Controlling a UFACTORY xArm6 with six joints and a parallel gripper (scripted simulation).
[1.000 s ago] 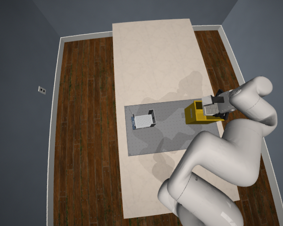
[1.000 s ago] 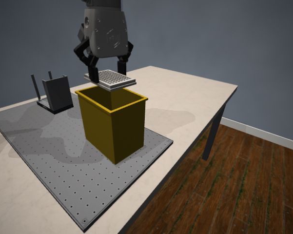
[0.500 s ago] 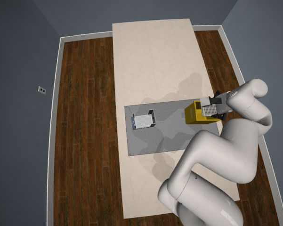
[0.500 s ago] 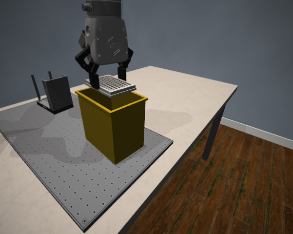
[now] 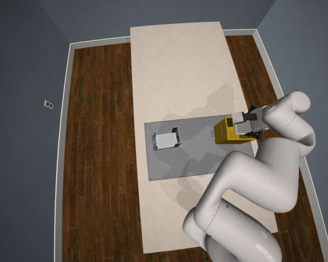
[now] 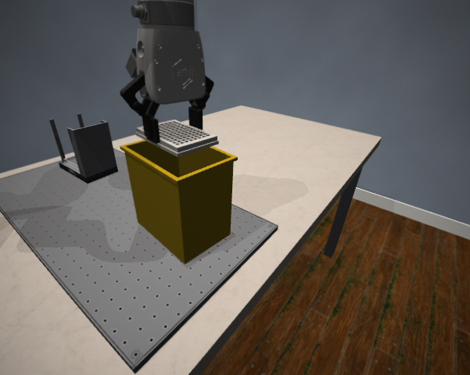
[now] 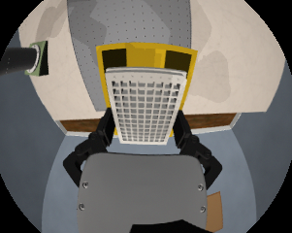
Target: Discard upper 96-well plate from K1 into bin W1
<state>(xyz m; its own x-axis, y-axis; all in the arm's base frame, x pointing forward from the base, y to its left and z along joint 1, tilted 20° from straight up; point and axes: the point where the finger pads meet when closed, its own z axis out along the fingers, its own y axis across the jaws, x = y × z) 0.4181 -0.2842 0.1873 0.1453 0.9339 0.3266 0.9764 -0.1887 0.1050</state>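
Observation:
My gripper (image 6: 173, 123) is shut on a white 96-well plate (image 6: 177, 136) and holds it level just above the open mouth of the yellow bin W1 (image 6: 182, 198). The plate (image 7: 147, 105) shows between my fingers in the wrist view, with the bin (image 7: 146, 57) below it. In the overhead view the held plate (image 5: 242, 127) sits over the bin (image 5: 232, 132). The dark stack rack K1 (image 5: 167, 138) stands at the left of the grey baseplate with the other white plate (image 5: 165, 140) lying on it. The rack (image 6: 85, 151) stands behind the bin in the side view, where its plate is hidden.
The grey perforated baseplate (image 6: 105, 258) lies on the beige table. The table's edge runs close past the bin on the right, with wooden floor beyond. My white arm (image 5: 251, 174) reaches in from the front right.

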